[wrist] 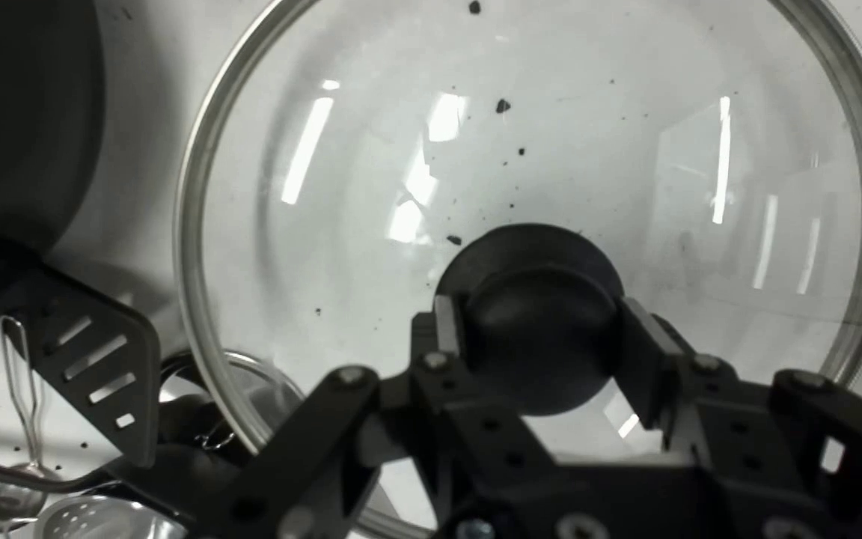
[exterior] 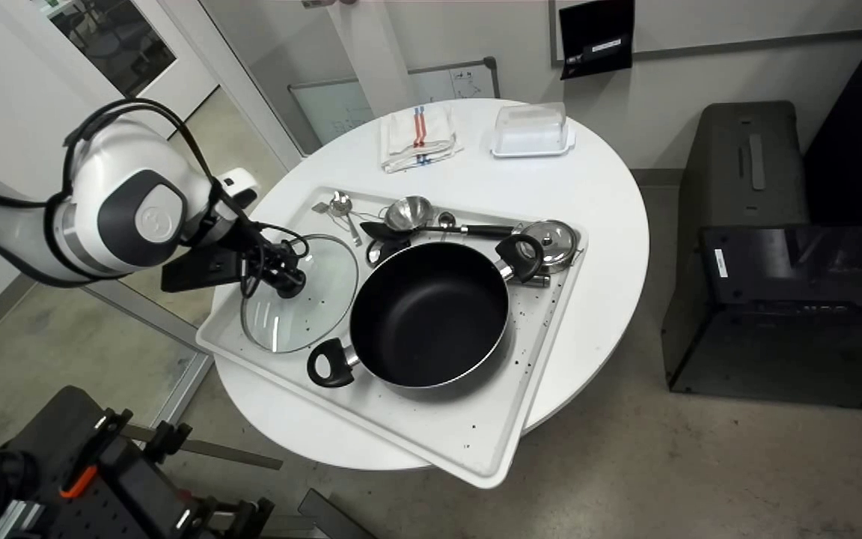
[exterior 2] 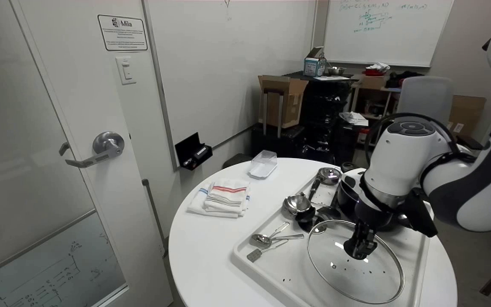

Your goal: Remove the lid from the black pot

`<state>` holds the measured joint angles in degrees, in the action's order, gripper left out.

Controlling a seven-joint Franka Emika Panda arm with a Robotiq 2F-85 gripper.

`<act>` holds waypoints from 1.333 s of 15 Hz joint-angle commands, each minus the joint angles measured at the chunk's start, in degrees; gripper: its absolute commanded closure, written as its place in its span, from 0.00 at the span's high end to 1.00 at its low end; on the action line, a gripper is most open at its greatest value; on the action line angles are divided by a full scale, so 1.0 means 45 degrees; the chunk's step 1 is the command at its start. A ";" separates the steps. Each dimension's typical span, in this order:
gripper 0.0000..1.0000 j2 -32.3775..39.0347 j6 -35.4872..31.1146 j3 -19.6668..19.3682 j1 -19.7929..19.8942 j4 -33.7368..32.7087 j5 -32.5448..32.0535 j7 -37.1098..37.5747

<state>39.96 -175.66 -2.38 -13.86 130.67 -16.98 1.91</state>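
Clearly, the glass lid (wrist: 551, 150) is off the black pot (exterior: 431, 314).
The gripper (wrist: 543, 329) has its jaws clamped on the dark knob (wrist: 543, 367) from both sides; whether the lid touches the white tray (exterior: 461, 423) below, I cannot tell. Just beside the lid stands the pot, black inside facing up. Past that, utensils (exterior: 410, 214) lie along the tray, then folded cloths (exterior: 422, 136) and a covered white dish (exterior: 530, 136) sit on the table (exterior: 599, 206).

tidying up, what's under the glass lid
Through the lid show the white tray, dark specks and part of a metal utensil; the knob and end effector hide what's behind them.
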 commanded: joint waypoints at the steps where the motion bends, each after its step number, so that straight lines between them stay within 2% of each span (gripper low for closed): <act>1: 0.25 0.0662 -0.0578 -0.0080 0.0238 -0.0589 0.0270 -0.0833; 7: 0.25 0.1382 -0.0719 -0.0484 0.0368 -0.0877 0.0193 -0.1392; 13: 0.25 0.1560 -0.0917 -0.0481 0.0528 -0.0687 0.0199 -0.1587; 14: 0.55 0.1511 -0.0917 -0.0447 0.0571 -0.0624 0.0210 -0.1597; 15: 0.77 0.1457 -0.0922 -0.0406 0.0625 -0.0562 0.0213 -0.1616; 17: 0.80 0.1299 -0.0950 -0.0292 0.0794 -0.0393 0.0192 -0.1733; 20: 0.99 0.0753 -0.0863 -0.0011 0.1173 0.0122 0.0191 -0.1904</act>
<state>46.33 -178.18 -4.10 -10.84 127.89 -16.98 -3.88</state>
